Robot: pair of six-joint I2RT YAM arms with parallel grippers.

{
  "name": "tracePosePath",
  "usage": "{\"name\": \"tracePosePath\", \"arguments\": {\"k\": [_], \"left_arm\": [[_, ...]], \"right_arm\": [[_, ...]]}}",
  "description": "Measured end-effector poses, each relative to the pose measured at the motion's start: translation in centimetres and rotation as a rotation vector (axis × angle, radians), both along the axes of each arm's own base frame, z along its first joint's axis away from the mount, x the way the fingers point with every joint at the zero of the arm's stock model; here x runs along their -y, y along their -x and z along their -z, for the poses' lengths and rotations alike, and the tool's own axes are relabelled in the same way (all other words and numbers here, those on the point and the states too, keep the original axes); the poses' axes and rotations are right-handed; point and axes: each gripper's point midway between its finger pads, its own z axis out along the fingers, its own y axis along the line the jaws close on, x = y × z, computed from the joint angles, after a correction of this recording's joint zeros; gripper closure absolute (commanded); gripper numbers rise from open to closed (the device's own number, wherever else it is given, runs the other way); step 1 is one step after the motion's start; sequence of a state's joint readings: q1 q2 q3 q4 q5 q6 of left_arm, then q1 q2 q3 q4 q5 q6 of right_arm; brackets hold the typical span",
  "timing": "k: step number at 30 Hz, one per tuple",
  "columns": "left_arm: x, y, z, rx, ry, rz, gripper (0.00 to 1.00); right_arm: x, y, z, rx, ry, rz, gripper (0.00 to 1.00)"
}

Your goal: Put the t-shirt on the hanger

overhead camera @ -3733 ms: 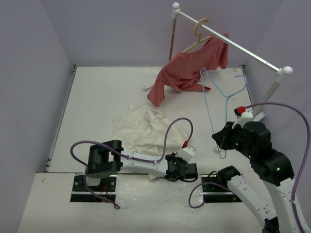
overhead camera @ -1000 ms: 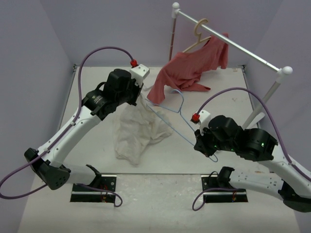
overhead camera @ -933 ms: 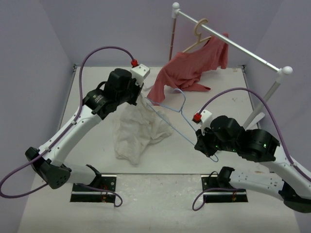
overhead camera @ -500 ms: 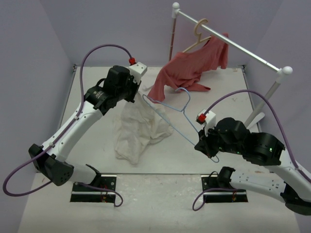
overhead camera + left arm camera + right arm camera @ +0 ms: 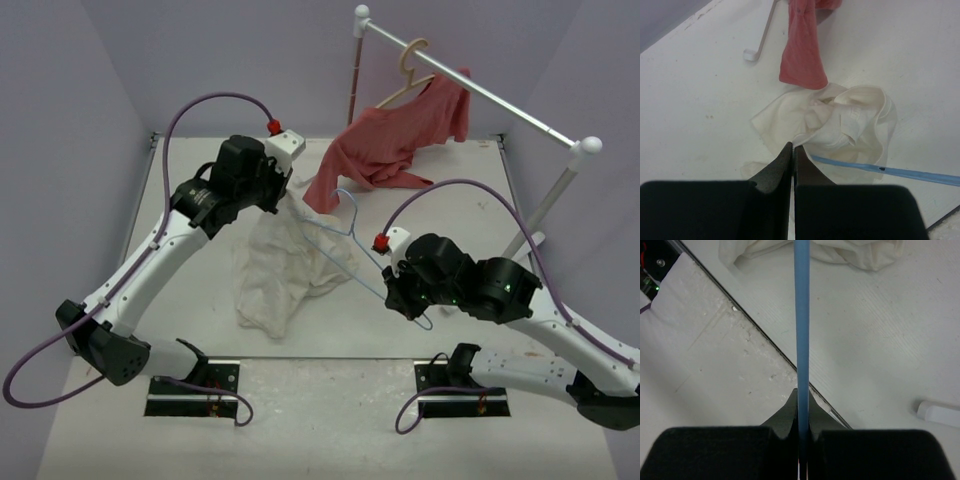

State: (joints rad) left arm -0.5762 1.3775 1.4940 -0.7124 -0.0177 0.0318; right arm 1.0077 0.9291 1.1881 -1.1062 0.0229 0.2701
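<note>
The left pincer [image 5: 792,148] is closed on a fold at the top of the t-shirt [image 5: 285,262]. It holds the cloth up so the shirt hangs in a bunch, with its lower part on the desk [image 5: 195,215]. The right pincer [image 5: 801,391] is clamped on the hanger [image 5: 343,240] at its near end. The wire's long axis runs from there up and left to the shirt's raised top. Its far end overlaps the cloth just below the left pincer, but I cannot tell whether it is inside an opening. The right arm is the one that steers it. Compared with half a second ago, the right pincer and the hook have moved left, closer to the shirt.
</note>
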Motion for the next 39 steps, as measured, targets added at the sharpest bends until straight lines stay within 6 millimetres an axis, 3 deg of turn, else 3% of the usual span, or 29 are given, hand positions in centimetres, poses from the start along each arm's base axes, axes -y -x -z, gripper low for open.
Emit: {"name": "tracePosePath", "arguments": {"k": [3, 9, 11, 18, 22, 27, 31, 34, 36, 39], "left_arm": [[0.3, 0.6, -0.7, 0.014, 0.016, 0.045, 1.00], [1.6, 3.1, -3.1, 0.068, 0.054, 0.228, 1.00], [2.4, 4.2, -3.9, 0.082, 0.079, 0.311, 1.00], [5.0, 7.8, -6.9, 0.105, 0.197, 0.560, 1.00], [5.5, 8.9, -10.6, 0.150, 0.265, 0.604, 1.00], [5.5, 9.6, -14.7, 0.198, 0.340, 0.594, 1.00], [5.3, 9.2, -15.0, 0.166, 0.373, 0.526, 1.00], [5.1, 8.5, -14.6, 0.139, 0.400, 0.450, 1.00], [4.6, 8.0, -14.1, 0.125, 0.404, 0.382, 1.00], [3.3, 6.6, -13.5, 0.130, 0.387, 0.256, 1.00]], "right_arm": [[-0.5, 0.9, -0.1, -0.020, -0.019, -0.070, 1.00], [-1.7, 4.6, -1.5, -0.073, -0.121, -0.293, 1.00], [-1.7, 4.6, -1.7, -0.066, -0.117, -0.304, 1.00], [-1.9, 2.1, -2.5, 0.047, -0.086, -0.251, 1.00], [-2.2, 0.9, -3.6, 0.096, -0.079, -0.224, 1.00], [-4.2, -1.1, -4.4, 0.124, -0.070, -0.197, 1.00], [-6.1, -3.5, -2.8, 0.121, -0.029, -0.106, 1.00], [-7.4, -4.9, -1.7, 0.151, -0.092, -0.026, 1.00], [-7.3, -5.5, -1.4, 0.170, -0.126, 0.038, 1.00], [-6.9, -6.5, -2.4, 0.197, -0.161, 0.134, 1.00]]}}
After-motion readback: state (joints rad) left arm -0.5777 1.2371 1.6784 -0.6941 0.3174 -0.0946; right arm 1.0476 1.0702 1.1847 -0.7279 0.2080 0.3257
